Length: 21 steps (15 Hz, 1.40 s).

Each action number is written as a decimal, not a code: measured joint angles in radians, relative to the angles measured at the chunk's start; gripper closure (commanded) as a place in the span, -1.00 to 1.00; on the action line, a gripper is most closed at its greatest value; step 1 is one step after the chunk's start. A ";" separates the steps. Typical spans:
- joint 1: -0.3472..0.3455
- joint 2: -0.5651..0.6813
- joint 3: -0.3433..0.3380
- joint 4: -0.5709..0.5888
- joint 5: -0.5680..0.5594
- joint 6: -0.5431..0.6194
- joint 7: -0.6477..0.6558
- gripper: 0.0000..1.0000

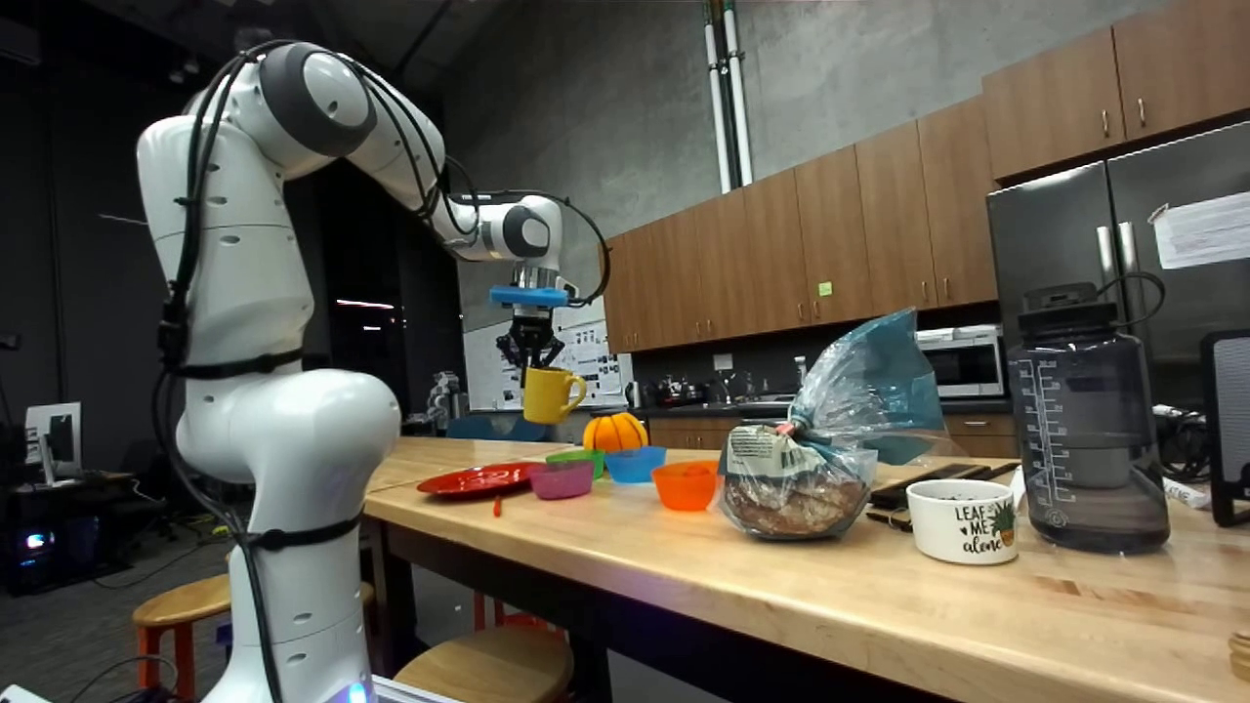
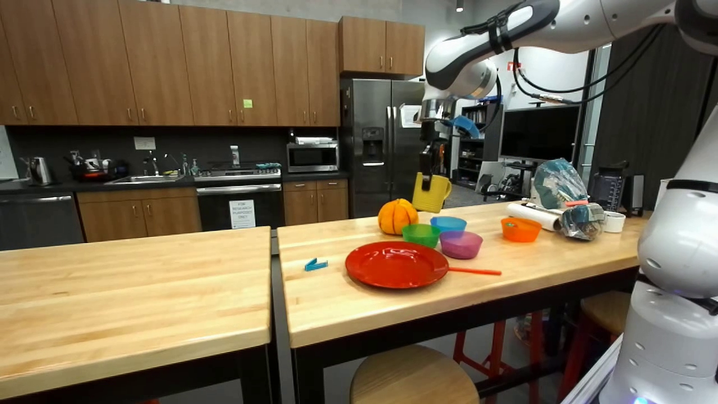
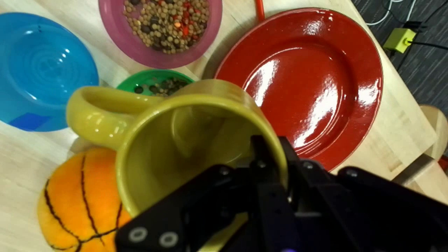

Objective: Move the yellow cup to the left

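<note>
The yellow cup (image 1: 547,398) is a plain yellow mug with a side handle. It hangs in the air above the table in both exterior views (image 2: 433,197) and looks slightly tilted in one of them. My gripper (image 1: 530,363) is shut on its wall, pointing down from above. In the wrist view, the two black fingertips (image 3: 274,140) pinch the rim, one inside and one outside the cup (image 3: 164,150). The handle points away from the fingers. The inside of the cup looks empty; its lower part is partly hidden by the fingers.
Below are a red plate (image 2: 397,265), a green bowl (image 2: 420,234), a purple bowl (image 2: 461,245), a blue bowl (image 2: 448,223) and an orange toy pumpkin (image 2: 397,216). An orange bowl (image 1: 686,485), bagged bread (image 1: 791,493), white printed mug (image 1: 962,522) and bottle (image 1: 1089,439) stand farther along the table.
</note>
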 measured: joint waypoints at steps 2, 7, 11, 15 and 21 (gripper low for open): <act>0.021 0.006 0.023 -0.001 0.000 0.018 0.004 0.94; 0.067 0.043 0.082 0.001 0.000 0.067 0.016 0.94; 0.093 0.095 0.123 0.015 -0.002 0.099 0.020 0.94; 0.106 0.170 0.158 0.062 -0.011 0.158 0.028 0.94; 0.110 0.278 0.191 0.172 -0.073 0.213 0.058 0.94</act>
